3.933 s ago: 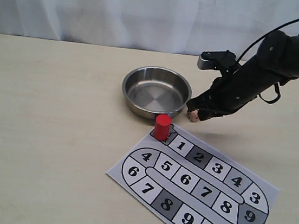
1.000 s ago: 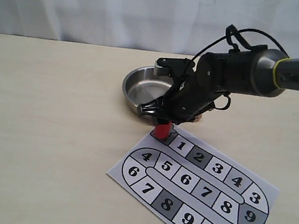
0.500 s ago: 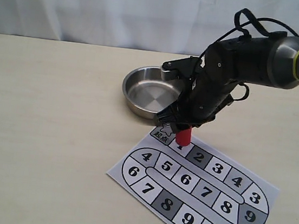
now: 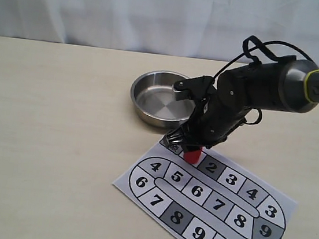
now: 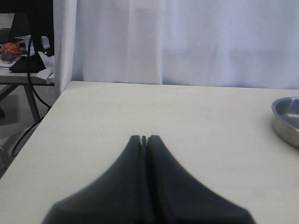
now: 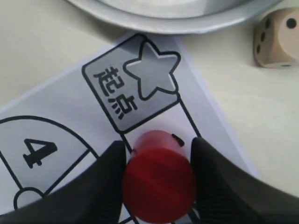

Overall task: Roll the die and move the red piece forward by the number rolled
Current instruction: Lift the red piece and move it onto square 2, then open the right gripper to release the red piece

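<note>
Red piece (image 6: pixel 159 179) (image 4: pixel 192 154) is clamped between the two fingers of the right gripper (image 6: pixel 159 154) (image 4: pixel 191 142), one finger on each side of the cylinder, which is upright. It sits over the first numbered square of the game board (image 4: pixel 219 205), between the start square (image 6: pixel 135 88) marked with a star and square 2; whether its base rests on the paper cannot be told. Past the board's edge, the die (image 6: pixel 275 37) lies on the table (image 4: pixel 46 140), apart from the board and near the rim of the steel bowl (image 6: pixel 177 18) (image 4: pixel 142 114). The bowl stands just beyond the board's start corner. Well apart, the left gripper (image 5: pixel 144 138) has its jaws pressed together on nothing, over bare tabletop.
</note>
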